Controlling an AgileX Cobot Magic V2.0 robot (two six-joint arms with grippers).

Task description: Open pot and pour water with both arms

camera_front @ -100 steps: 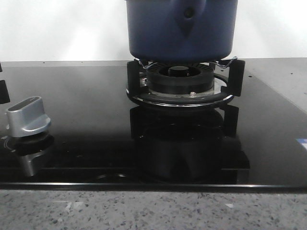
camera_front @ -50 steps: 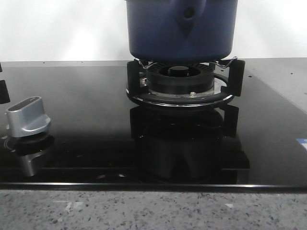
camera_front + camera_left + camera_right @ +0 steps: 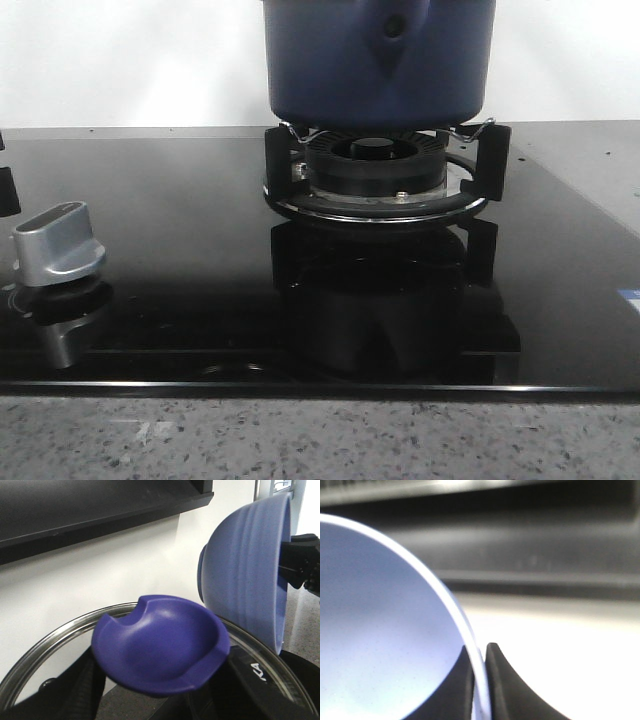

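The dark blue pot [image 3: 378, 60] stands on the gas burner [image 3: 375, 172], its top cut off by the front view; its pointed handle bracket [image 3: 395, 30] faces me. Neither gripper shows in that view. In the left wrist view my left gripper [image 3: 160, 697] is shut under the dark blue knob [image 3: 160, 642] of a glass lid [image 3: 57, 632] with a metal rim, held up off the pot. A lighter-blue bowl [image 3: 247, 565] hangs tilted on its side beside the lid. My right gripper [image 3: 481, 652] is shut on the bowl's rim [image 3: 470, 645]. Any water is hidden.
A silver stove knob [image 3: 58, 245] sits at the left of the black glass cooktop [image 3: 180, 220]. A speckled stone counter [image 3: 320, 440] runs along the front. A black shelf or hood [image 3: 100, 510] hangs on the white wall behind the lid.
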